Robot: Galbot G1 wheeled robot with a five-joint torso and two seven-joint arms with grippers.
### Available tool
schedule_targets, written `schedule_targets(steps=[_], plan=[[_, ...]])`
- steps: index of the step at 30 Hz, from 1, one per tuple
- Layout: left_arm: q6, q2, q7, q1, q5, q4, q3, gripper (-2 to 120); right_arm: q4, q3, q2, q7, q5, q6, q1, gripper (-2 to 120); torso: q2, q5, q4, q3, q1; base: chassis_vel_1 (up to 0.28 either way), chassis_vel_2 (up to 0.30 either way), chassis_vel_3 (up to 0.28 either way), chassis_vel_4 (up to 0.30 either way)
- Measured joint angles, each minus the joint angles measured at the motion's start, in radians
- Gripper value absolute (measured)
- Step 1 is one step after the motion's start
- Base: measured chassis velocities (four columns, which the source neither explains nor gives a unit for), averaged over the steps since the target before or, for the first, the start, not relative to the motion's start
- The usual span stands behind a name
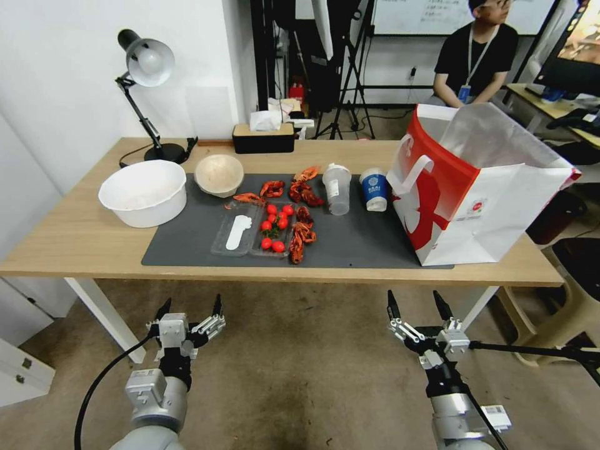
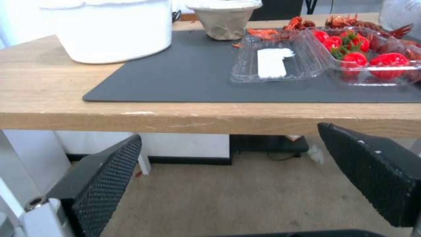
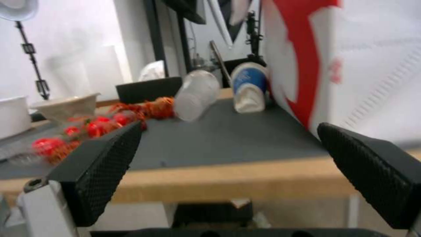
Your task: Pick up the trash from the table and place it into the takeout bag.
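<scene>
Left tool and right tool are held below the worktop near edge, fingers apart, nothing gripped; takeout bag is stood at far right.

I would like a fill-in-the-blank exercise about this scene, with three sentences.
1. The takeout bag stands at the ____ end of the dark grey mat.
2. Both the left pincer and the right pincer are ____.
3. The clear tray holds small ____ tomatoes.

Missing words: right; open; red
</scene>
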Motion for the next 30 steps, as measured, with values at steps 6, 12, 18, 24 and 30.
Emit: schedule_targets(steps=[6,12,18,24,30], plan=[[0.0,0.001,0.0,-0.007,0.0,0.0,0.003,100,0.043,-0.073,-0.029,0.052,-0.022,-0.115,0.118,100,0.0,-0.0001,0.0001,0.0,0.0,0.0,0.0,0.0,0.0],[0.0,0.002,0.0,-0.004,0.0,-0.01,0.0,100,0.066,-0.164,-0.055,0.131,-0.02,-0.245,0.289,100,0.0,-0.0002,0.0,0.0,0.0,0.0,0.0,0.0,0.0],[0.0,0.003,0.0,0.002,0.001,-0.017,-0.006,100,0.039,-0.224,-0.062,0.181,0.008,-0.322,0.415,100,0.0,0.0,0.0,0.0,0.0,0.0,0.0,0.0,0.0],[0.0,0.0,0.0,0.007,0.004,-0.02,-0.008,100,-0.045,-0.277,-0.063,0.253,0.055,-0.426,0.566,100,0.0,0.0001,0.0,0.0,0.0,0.0,0.0,0.0,0.0],[0.0,-0.002,0.0,0.008,0.006,-0.021,-0.01,100,-0.099,-0.312,-0.06,0.352,0.107,-0.532,0.665,100,0.0,-0.0001,0.0,0.0,0.0,0.0,0.0,0.0,0.0]])
